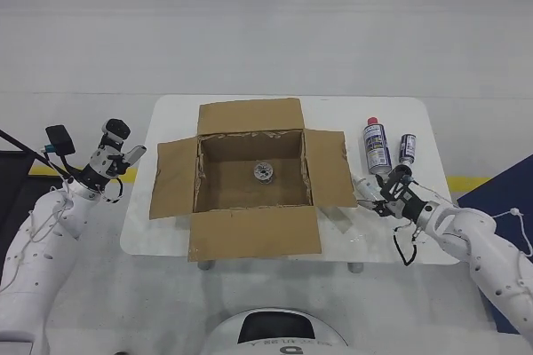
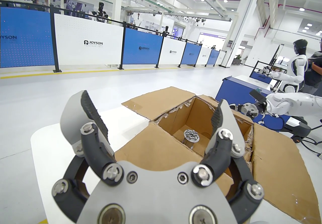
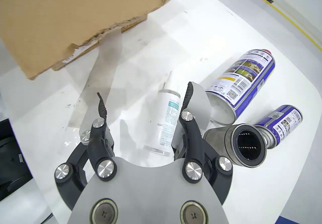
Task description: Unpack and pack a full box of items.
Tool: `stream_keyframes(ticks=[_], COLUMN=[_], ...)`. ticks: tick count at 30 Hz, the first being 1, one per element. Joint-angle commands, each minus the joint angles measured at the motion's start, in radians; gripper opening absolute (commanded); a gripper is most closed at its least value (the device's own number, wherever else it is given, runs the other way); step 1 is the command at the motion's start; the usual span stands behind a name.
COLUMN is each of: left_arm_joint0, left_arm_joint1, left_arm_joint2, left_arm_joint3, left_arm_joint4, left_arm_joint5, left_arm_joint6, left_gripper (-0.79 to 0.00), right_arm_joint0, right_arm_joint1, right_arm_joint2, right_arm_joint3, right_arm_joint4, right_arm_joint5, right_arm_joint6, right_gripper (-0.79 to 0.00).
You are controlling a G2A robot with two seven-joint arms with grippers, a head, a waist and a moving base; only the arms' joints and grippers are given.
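Unpacking judged done. Box [image 1: 249,232] mid-frame on bench [image 1: 164,235], one metal part [image 1: 263,170] inside. Out, right of box: large can [image 1: 376,146], small can [image 1: 408,148], bottle [image 3: 169,119], cylinder [image 3: 247,145]. Right hand [image 3: 145,94] open above bottle; left hand [image 2: 153,99] open, empty, left of box. Repacking under way.

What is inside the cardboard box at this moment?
One small round metal part lies on the floor of the cardboard box, near its middle. The rest of the visible floor looks bare. The strip just behind the near wall is covered.
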Motion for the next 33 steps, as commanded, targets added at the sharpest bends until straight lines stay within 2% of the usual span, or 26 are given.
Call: stream_keyframes(ticks=[1, 8, 14, 21, 25, 31, 33], left_arm_joint0=[0.000, 0.000, 0.000, 0.000, 0.000, 0.000, 0.000], left_arm_joint1=[0.000, 0.000, 0.000, 0.000, 0.000, 0.000, 0.000], left_arm_joint2=[0.000, 0.000, 0.000, 0.000, 0.000, 0.000, 0.000], left_arm_joint3=[0.000, 0.000, 0.000, 0.000, 0.000, 0.000, 0.000], left_arm_joint4=[0.000, 0.000, 0.000, 0.000, 0.000, 0.000, 0.000], left_arm_joint5=[0.000, 0.000, 0.000, 0.000, 0.000, 0.000, 0.000], left_arm_joint6=[0.000, 0.000, 0.000, 0.000, 0.000, 0.000, 0.000], left_gripper=[0.000, 0.000, 0.000, 0.000, 0.000, 0.000, 0.000], right_arm_joint0=[0.005, 0.041, 0.077, 0.107, 0.116, 0.131, 0.132], right_arm_joint1=[-0.006, -0.026, -0.045, -0.065, -0.074, -0.085, -0.088], right_arm_joint2=[-0.008, -0.037, -0.059, -0.081, -0.088, -0.091, -0.090], right_arm_joint3=[0.000, 0.026, 0.064, 0.104, 0.125, 0.151, 0.155], right_arm_joint4=[-0.005, -0.013, -0.005, -0.004, -0.002, 0.005, 0.001], right_arm_joint5=[0.028, 0.043, 0.051, 0.047, 0.045, 0.047, 0.048], right_arm_joint6=[0.019, 0.115, 0.168, 0.204, 0.217, 0.245, 0.249], right_gripper=[-0.172, -0.086, -0.123, -0.262, -0.394, -0.496, -0.573])
